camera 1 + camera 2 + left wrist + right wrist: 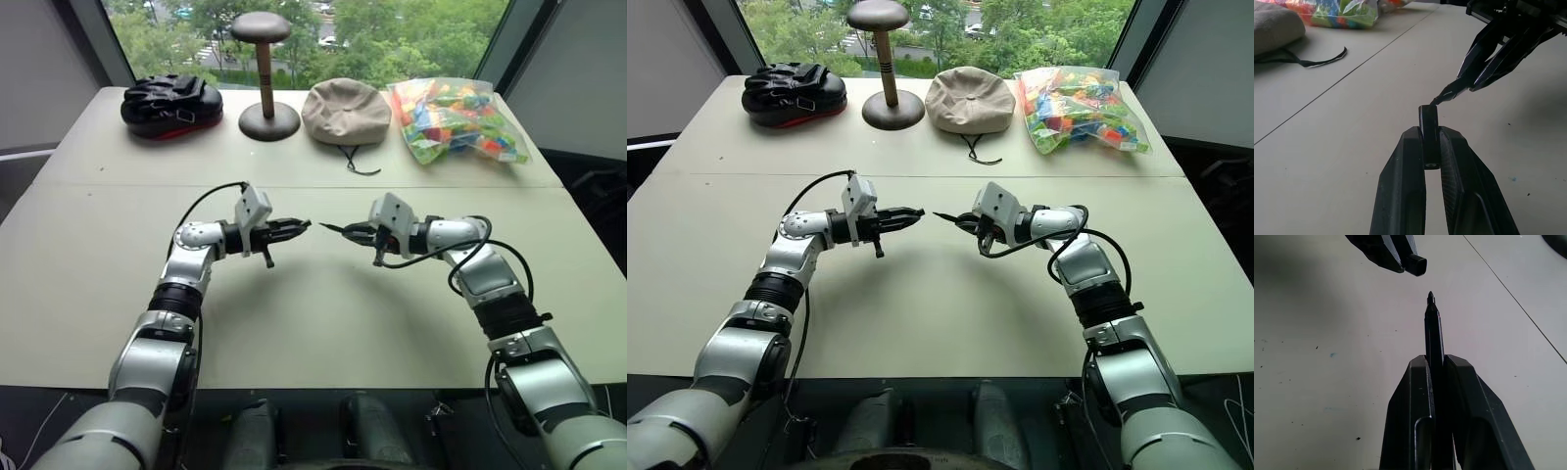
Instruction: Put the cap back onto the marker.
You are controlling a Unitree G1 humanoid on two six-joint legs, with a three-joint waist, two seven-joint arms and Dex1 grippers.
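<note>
Above the middle of the table my two grippers face each other. My left gripper is shut on the cap, a short black tube that sticks out past its fingertips. My right gripper is shut on the marker, a thin dark pen whose pointed tip juts out toward the cap. In the left eye view the marker's tip and the cap are a small gap apart, nearly in line. The right wrist view shows the cap slightly off the tip's line.
Along the far edge of the table stand a black padded item, a wooden hat stand, a beige cloth hat with a dark cord, and a clear bag of coloured bricks. A seam crosses the tabletop.
</note>
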